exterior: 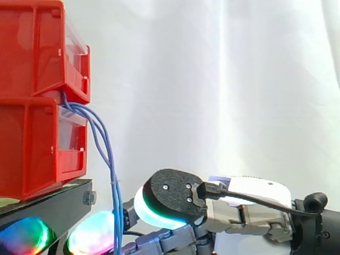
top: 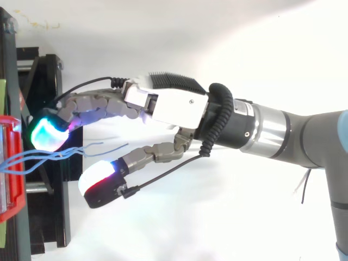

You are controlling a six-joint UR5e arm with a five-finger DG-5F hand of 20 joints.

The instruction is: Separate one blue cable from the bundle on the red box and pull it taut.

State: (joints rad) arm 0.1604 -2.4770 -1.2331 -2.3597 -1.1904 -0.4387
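Top view: hand (top: 174,103) spread, thumb apart, nothing pinched; thin blue cables (top: 22,158) look limp, slippery, so pinch one near its free end

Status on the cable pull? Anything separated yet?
Done: only the approach; the hand sits at the blue cables hanging from the red bins. In hand: nothing; the strands run together between open fingers and thumb, none pinched. Left: single out one cable, pinch it, pull taut; all hang slack.
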